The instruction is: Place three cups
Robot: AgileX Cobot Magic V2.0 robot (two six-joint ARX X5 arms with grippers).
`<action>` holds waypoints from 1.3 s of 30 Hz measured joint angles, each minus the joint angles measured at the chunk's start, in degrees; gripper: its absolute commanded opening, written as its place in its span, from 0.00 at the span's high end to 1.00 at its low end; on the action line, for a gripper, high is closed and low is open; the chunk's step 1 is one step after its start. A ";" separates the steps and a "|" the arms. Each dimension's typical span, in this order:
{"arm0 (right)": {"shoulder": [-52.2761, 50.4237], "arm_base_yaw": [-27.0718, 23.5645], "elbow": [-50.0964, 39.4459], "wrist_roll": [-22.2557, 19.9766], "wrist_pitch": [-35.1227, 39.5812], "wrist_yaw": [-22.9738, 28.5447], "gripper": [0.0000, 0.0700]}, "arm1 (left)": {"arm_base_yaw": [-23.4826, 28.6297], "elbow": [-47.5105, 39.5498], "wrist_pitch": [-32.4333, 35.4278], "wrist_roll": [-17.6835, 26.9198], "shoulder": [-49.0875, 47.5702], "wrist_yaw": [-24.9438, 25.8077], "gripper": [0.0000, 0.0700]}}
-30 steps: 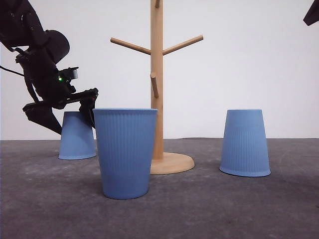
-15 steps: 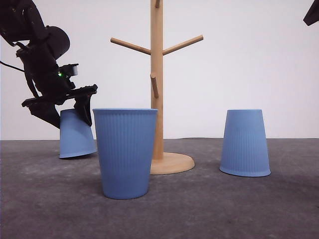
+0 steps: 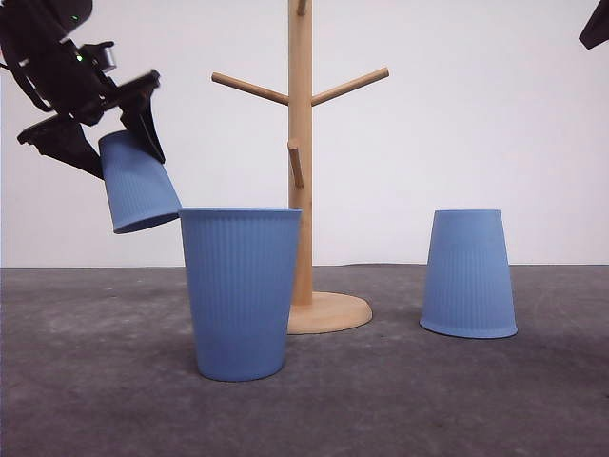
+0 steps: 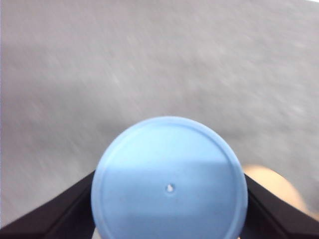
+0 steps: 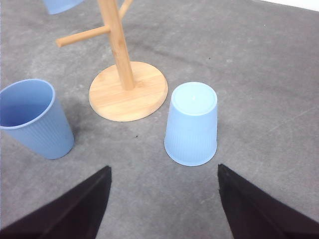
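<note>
On the left side of the front view, the left pincer [image 3: 112, 133] is raised above the tabletop [image 3: 400, 390] and pinching an inverted light-blue cup [image 3: 139, 183] by its base end. That held cup hangs clear of the surface, tilted, its open rim facing down and toward the middle. In the left wrist view the cup's round closed base [image 4: 169, 179] sits between the two dark fingers [image 4: 55, 214], with blurred grey tabletop behind it.

A second light-blue cup [image 3: 241, 292] stands upright, mouth up, on the grey tabletop at the front, just left of the wooden mug tree [image 3: 301, 162]. The held cup's rim is near the upright cup's rim at its left side; contact between them cannot be determined.

A third light-blue cup [image 3: 468, 273] stands upside down on the tabletop to the right of the mug tree, apart from its round base [image 3: 328, 312].

In the right wrist view the right pincer [image 5: 164, 209] is above the tabletop with its fingers spread wide and nothing between them. Ahead of it are the inverted cup, the mug tree base and the upright cup.
</note>
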 measured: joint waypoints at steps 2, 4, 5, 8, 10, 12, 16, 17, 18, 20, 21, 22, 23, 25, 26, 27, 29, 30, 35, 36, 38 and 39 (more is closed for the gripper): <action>0.00 0.00 0.00 0.00 0.00 0.00 0.39 | 0.38 -0.27 -0.56 -0.58 -0.95 1.79 0.45; 0.00 0.00 0.00 0.00 0.00 0.00 0.39 | 0.83 -0.84 -1.50 -1.03 -2.47 3.37 0.45; 0.00 0.00 0.00 0.00 0.00 0.00 0.39 | 1.08 -1.25 -2.04 -1.27 -3.37 4.01 0.45; 0.00 0.00 0.00 0.00 0.00 0.00 0.39 | 2.10 -3.30 -2.15 -1.85 -6.14 6.31 0.45; 0.00 0.00 0.00 0.00 0.00 0.00 0.39 | 3.07 -5.93 -0.46 -2.81 -7.96 8.25 0.45; 0.00 0.00 0.00 0.00 0.00 0.00 0.39 | 4.05 -9.61 1.91 -4.34 -10.01 9.76 0.45; 0.00 0.00 0.00 0.00 0.00 0.00 0.39 | 5.31 -18.70 10.52 -9.77 -15.31 13.07 0.45; 0.00 0.00 0.00 0.00 0.00 0.00 0.39 | 5.38 -20.98 13.53 -11.79 -16.78 13.58 0.45; 0.00 0.00 0.00 0.00 0.00 0.00 0.39 | 5.38 -23.37 16.99 -14.25 -18.36 13.89 0.45; 0.00 0.00 0.00 0.00 0.00 0.00 0.39 | 5.36 -27.50 23.78 -19.46 -21.11 14.16 0.45; 0.00 0.00 0.00 0.00 0.00 0.00 0.39 | 5.36 -29.46 27.35 -22.48 -22.35 14.16 0.45; 0.00 0.00 0.00 0.00 0.00 0.00 0.39 | 5.36 -30.86 30.23 -25.22 -23.18 14.07 0.45; 0.00 0.00 0.00 0.00 0.00 0.00 0.39 | 5.36 -31.93 32.63 -27.89 -23.82 13.85 0.45; 0.00 0.00 0.00 0.00 0.00 0.00 0.39 | 5.34 -32.86 35.78 -32.69 -24.59 13.08 0.45; 0.00 0.00 0.00 0.00 0.00 0.00 0.39 | 5.30 -32.89 36.98 -34.52 -24.78 12.85 0.45; 0.00 0.00 0.00 0.00 0.00 0.00 0.39 | 5.24 -32.87 38.44 -36.22 -24.97 12.85 0.45; 0.00 0.00 0.00 0.00 0.00 0.00 0.39 | 4.98 -32.87 41.38 -38.96 -25.35 12.91 0.45; 0.00 0.00 0.00 0.00 0.00 -0.01 0.39 | 4.83 -32.87 42.58 -40.05 -25.47 13.05 0.45; 0.00 0.00 0.00 0.00 0.00 0.00 0.39 | 2.07 -32.87 42.65 -42.27 -25.66 14.02 0.45; 0.00 0.00 0.00 0.00 0.00 0.00 0.39 | 1.12 -32.87 42.62 -42.29 -25.64 14.06 0.45; 0.00 0.00 0.00 0.00 0.00 0.00 0.39 | -0.85 -32.87 43.35 -42.34 -25.66 14.12 0.45; 0.00 0.00 0.00 0.00 0.00 0.00 0.39 | -1.52 -32.87 43.82 -42.40 -25.66 14.07 0.45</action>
